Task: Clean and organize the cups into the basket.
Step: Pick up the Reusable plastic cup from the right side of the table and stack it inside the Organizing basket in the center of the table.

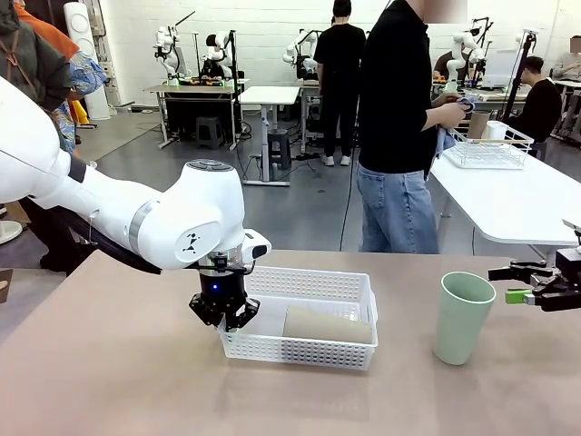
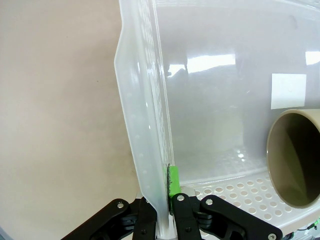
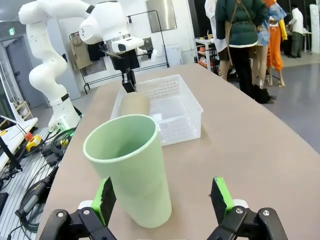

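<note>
Tan table (image 1: 109,363) bare along its near edge, white basket (image 1: 309,350) at centre, tan cup (image 1: 327,324) lying inside (mouth toward the left wall), mint cup (image 1: 463,318) upright at right, left end effector (image 1: 231,318) pinching the basket's left wall, right end effector (image 1: 510,283) spread beside the mint cup.
</note>
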